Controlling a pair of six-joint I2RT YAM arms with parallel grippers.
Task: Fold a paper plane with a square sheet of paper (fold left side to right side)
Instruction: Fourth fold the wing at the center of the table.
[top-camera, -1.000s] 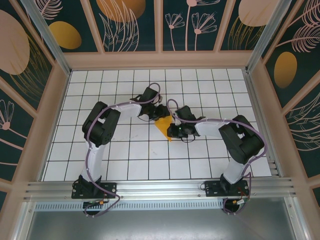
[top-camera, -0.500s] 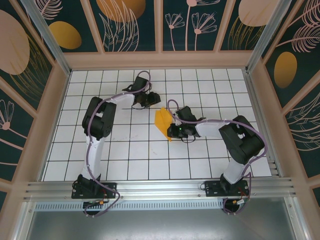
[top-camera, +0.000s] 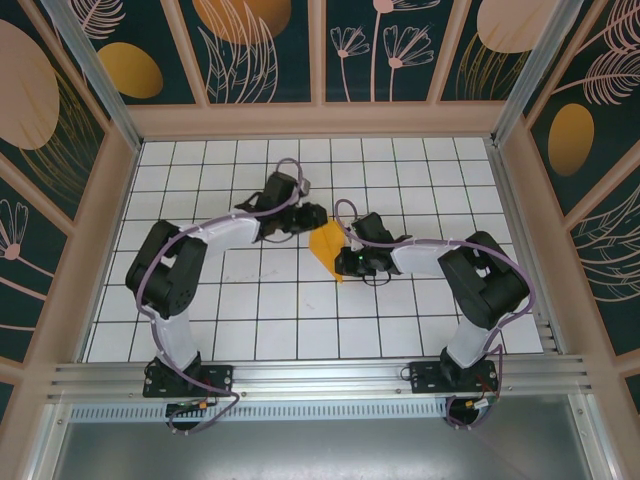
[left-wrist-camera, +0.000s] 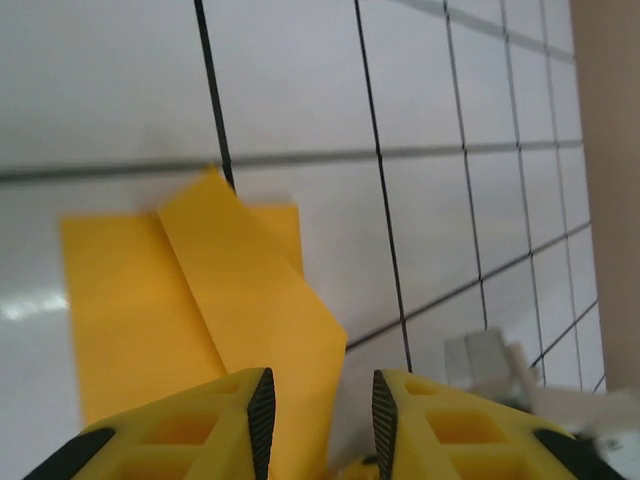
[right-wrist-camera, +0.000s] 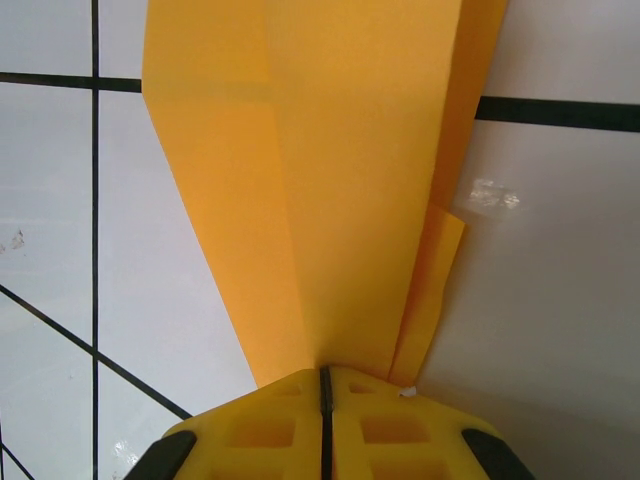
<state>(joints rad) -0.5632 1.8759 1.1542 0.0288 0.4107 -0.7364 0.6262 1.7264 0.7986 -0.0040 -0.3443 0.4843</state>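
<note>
The left gripper (top-camera: 311, 214) is back at the folded orange sheet (top-camera: 326, 243) mid-counter (top-camera: 250, 300), jaws slightly apart over its edge (not visibly pinching it); the right gripper (top-camera: 344, 262) keeps the sheet's near tip clamped, so the next fold looks ready to start

Right wrist: orange paper (right-wrist-camera: 330, 180) is running off the frame's top edge, its lower tip hiding behind the right gripper (right-wrist-camera: 324, 385). Left wrist: pale object (left-wrist-camera: 490, 360) at lower right is blurring beyond identification.
</note>
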